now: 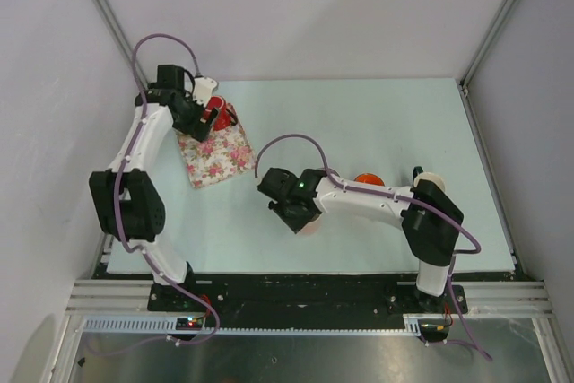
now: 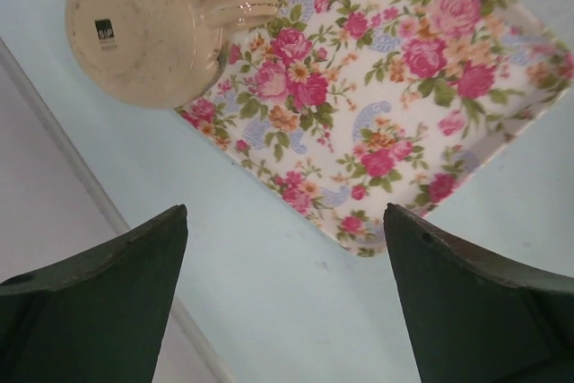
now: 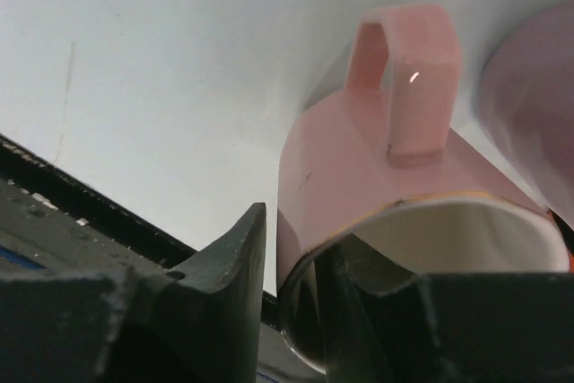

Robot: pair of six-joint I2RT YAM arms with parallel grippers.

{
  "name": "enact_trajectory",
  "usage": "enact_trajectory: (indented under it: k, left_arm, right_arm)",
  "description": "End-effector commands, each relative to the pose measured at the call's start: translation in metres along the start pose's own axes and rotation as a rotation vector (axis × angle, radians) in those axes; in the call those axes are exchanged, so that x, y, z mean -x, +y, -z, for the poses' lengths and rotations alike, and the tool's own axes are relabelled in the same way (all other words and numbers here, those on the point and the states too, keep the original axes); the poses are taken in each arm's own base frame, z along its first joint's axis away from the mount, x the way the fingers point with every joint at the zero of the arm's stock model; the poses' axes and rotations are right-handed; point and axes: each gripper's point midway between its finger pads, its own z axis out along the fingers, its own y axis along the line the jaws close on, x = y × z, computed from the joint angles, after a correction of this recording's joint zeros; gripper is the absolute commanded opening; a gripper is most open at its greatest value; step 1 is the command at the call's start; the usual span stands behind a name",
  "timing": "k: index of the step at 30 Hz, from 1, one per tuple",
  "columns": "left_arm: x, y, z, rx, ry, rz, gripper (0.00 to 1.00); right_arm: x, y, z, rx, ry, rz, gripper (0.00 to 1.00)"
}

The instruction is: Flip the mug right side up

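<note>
— Hazards at this station, right side first?

— Single-wall pinch. My right gripper (image 3: 291, 253) is clamped on the pink mug (image 3: 359, 168) at its rim, with one finger inside the white interior and one on the outside. The handle (image 3: 404, 87) points away from me. The mug sits under that gripper near the middle front of the table (image 1: 377, 123), mouth toward my wrist. Whether its base touches the table, I cannot tell.

— Failure mode?

— Glazed wall, narrow hold. In my judgement the mug could pivot between the fingers or slide out while being swung upright, then roll. A blurred pinkish shape (image 3: 529, 105) lies just beside it, and a wide swing could knock that.

— Left side?

— My left gripper (image 2: 285, 221) is spread wide and holds nothing. It hangs over the floral tray (image 2: 395, 114), where a cream mug (image 2: 134, 29) stands bottom-up at one corner. Risk there is low unless that arm comes down onto the tray's edge.
</note>
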Motion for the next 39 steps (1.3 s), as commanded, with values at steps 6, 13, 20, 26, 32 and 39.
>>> enact_trajectory:
  k: [6, 13, 20, 26, 32, 39]
  left_arm:
    - [0.025, 0.016, -0.023, 0.014, 0.022, -0.570, 0.95]
    - [0.028, 0.016, -0.052, -0.034, 0.070, -0.885, 0.79]
    - [0.030, 0.035, -0.093, -0.011, 0.174, -0.970, 0.71]
    - [0.034, 0.036, -0.116, -0.025, 0.187, -0.993, 0.70]
    - [0.021, 0.035, -0.134, -0.050, 0.232, -1.000, 0.64]
    - [-0.025, 0.016, -0.127, -0.145, 0.307, -1.078, 0.51]
  right_arm:
    - [0.012, -0.003, 0.028, -0.026, -0.036, 0.023, 0.64]
    - [0.051, 0.014, 0.086, 0.096, -0.231, 0.029, 0.83]
    - [0.064, -0.005, 0.110, 0.109, -0.311, -0.058, 0.84]
    - [0.067, -0.011, 0.115, 0.135, -0.322, -0.106, 0.84]
    - [0.065, -0.009, 0.113, 0.148, -0.303, -0.123, 0.84]
    - [0.064, -0.010, 0.115, 0.148, -0.304, -0.131, 0.84]
